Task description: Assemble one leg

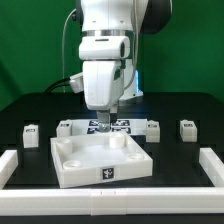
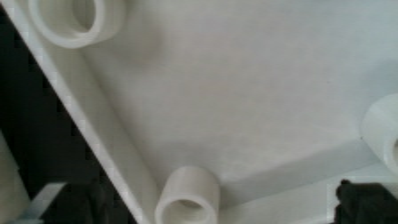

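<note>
Several small white legs with marker tags stand on the black table behind the tabletop: two on the exterior view's left point(image 1: 31, 131) point(image 1: 64, 127) and two on its right point(image 1: 153, 128) point(image 1: 187, 129). One shows in part at the wrist view's left edge. The large white tray-like tabletop point(image 1: 82, 166) lies in front of them. My gripper point(image 1: 106, 127) hangs low over the tabletop's far edge. In the wrist view the gripper point(image 2: 205, 203) has its dark fingertips point(image 2: 365, 196) far apart, astride the tabletop's rim point(image 2: 98, 120) and a round corner post point(image 2: 185, 196). It is open and holds nothing.
The marker board point(image 1: 125, 124) lies behind the tabletop, partly hidden by the arm. White rails border the table on the exterior view's left point(image 1: 10, 166) and right point(image 1: 212, 166). Other posts rise inside the tabletop point(image 2: 71, 20) point(image 2: 384, 130).
</note>
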Robot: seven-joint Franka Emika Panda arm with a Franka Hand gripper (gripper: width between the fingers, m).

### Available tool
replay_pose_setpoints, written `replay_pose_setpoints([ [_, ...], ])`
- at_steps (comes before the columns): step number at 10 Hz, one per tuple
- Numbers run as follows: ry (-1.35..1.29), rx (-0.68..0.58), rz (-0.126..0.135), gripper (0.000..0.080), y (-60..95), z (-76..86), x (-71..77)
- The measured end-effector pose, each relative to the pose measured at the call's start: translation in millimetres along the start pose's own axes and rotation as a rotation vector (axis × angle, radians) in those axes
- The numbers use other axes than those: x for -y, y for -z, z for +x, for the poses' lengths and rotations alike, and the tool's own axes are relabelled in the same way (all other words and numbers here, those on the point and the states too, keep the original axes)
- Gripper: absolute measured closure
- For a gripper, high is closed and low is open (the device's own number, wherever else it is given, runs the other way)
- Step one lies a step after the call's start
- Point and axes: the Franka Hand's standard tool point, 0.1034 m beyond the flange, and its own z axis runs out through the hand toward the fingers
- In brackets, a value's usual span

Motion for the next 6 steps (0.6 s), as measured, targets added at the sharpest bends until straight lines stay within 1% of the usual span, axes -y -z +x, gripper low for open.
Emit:
replay_pose_setpoints([
  [1,0.107,0.005,-0.004,0.0150,-6.3,-5.4,6.1],
  [2,0.169,0.013,-0.016,0.0150,-10.2,-7.6,14.1],
  [3,0.231,0.024,-0.012,0.0150,-12.9,-7.0,23.4],
  [4,0.274,0.031,-0.011,0.0150,-14.9,-7.6,29.0],
  [6,0.374,0.048,0.002,0.0150,-20.1,-3.4,39.5],
])
